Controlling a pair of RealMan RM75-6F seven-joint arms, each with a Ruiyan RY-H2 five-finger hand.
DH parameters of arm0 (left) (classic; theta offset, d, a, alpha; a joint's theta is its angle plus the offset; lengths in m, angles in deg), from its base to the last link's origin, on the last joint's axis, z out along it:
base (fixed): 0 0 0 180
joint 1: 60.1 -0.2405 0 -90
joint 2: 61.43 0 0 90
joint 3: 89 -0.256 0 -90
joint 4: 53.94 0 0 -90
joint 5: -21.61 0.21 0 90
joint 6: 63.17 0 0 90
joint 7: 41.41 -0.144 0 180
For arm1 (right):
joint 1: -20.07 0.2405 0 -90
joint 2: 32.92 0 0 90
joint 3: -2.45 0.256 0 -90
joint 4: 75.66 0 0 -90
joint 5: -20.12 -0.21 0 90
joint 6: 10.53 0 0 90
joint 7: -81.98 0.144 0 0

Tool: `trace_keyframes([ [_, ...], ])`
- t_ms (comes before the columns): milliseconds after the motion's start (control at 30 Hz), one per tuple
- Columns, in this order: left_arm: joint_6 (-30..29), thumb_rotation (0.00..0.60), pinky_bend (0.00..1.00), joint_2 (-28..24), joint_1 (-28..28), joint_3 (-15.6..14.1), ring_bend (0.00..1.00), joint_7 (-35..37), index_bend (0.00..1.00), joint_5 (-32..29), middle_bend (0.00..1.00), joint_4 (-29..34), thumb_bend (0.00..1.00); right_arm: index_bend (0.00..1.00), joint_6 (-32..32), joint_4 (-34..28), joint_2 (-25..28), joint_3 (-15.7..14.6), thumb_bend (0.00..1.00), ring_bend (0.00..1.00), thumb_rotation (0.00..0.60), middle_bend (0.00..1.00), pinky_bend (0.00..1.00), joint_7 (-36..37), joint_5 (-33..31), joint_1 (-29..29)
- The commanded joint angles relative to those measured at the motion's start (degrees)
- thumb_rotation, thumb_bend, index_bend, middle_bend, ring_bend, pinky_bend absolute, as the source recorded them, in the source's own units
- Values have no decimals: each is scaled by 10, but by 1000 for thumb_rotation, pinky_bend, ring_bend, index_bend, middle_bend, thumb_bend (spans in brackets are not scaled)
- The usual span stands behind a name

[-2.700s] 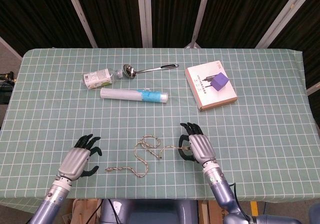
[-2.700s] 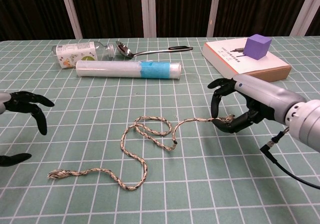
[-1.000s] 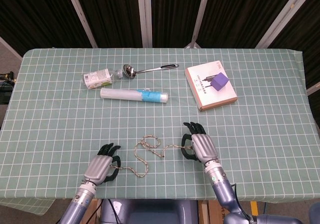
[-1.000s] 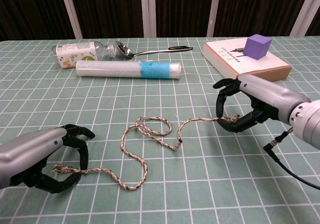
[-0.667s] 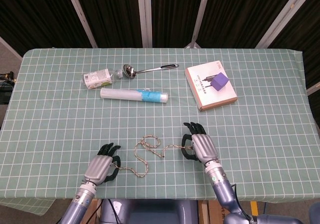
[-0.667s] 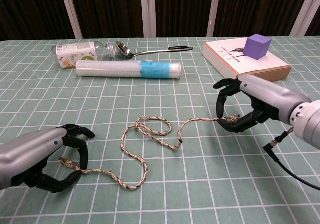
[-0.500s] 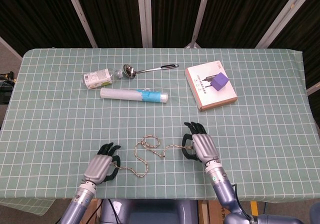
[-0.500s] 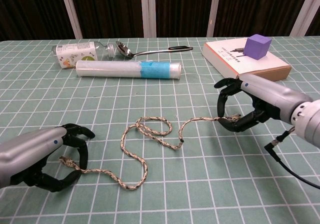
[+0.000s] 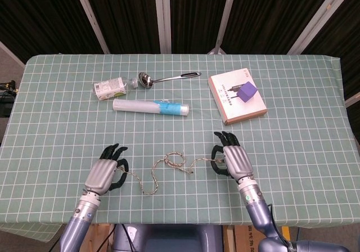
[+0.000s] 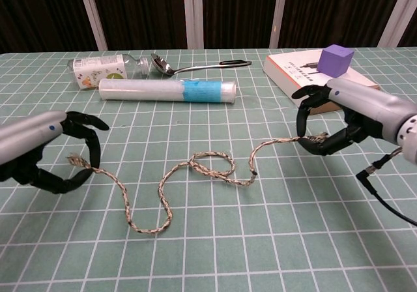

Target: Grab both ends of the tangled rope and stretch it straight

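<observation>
I have the rope (image 10: 195, 168) pinched at both ends. My left hand (image 9: 106, 172) holds the frayed left end between thumb and finger, with the other fingers held out away from it. My right hand (image 10: 339, 124) pinches the right end the same way, and a short tuft of rope sticks out past its fingertips (image 10: 305, 130).

Taking the rope as my landmark, it lies on the green checked tablecloth (image 9: 292, 128) near the front edge, between my 2 hands. It is not straight. From the left hand it drops down to a low bend on the cloth, climbs back up into 1 small loop near the middle, then rises off the cloth toward the right hand. In the chest view both ends look lifted clear of the cloth, while the middle rests on it.

Beyond the rope, well apart from it, a clear tube with a blue band (image 9: 151, 107) lies on its side. Just behind the tube are a small bottle (image 9: 110, 88) on its side and a metal ladle (image 9: 166, 79). Behind the rope's right end, near my right hand in the chest view, a box (image 9: 236, 97) lies flat with a purple cube (image 10: 337, 60) on top of it.
</observation>
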Motion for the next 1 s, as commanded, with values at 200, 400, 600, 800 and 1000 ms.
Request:
trace_keyframes([
  [200, -29, 600, 0, -106, -12, 33, 0, 51, 566, 5, 124, 33, 582, 618, 11, 3, 63, 10, 455, 0, 600, 134, 0, 31, 3, -21],
  [400, -37, 600, 0, -164, -33, 29, 0, 110, 566, 8, 124, 18, 582, 617, 16, 10, 105, 15, 456, 0, 600, 134, 0, 69, 6, -40],
  [600, -39, 600, 0, -185, -49, 19, 0, 159, 567, 10, 123, -12, 582, 617, 16, 21, 131, 9, 456, 0, 600, 134, 0, 95, 10, -56],
  [800, -39, 600, 0, -186, -56, 12, 0, 184, 567, 12, 124, -43, 583, 617, 19, 39, 142, 7, 455, 0, 600, 134, 0, 116, 7, -69],
  [1000, -37, 600, 0, -172, -59, 5, 0, 192, 567, 13, 126, -84, 583, 617, 18, 71, 145, 3, 456, 0, 600, 134, 0, 140, 8, -82],
])
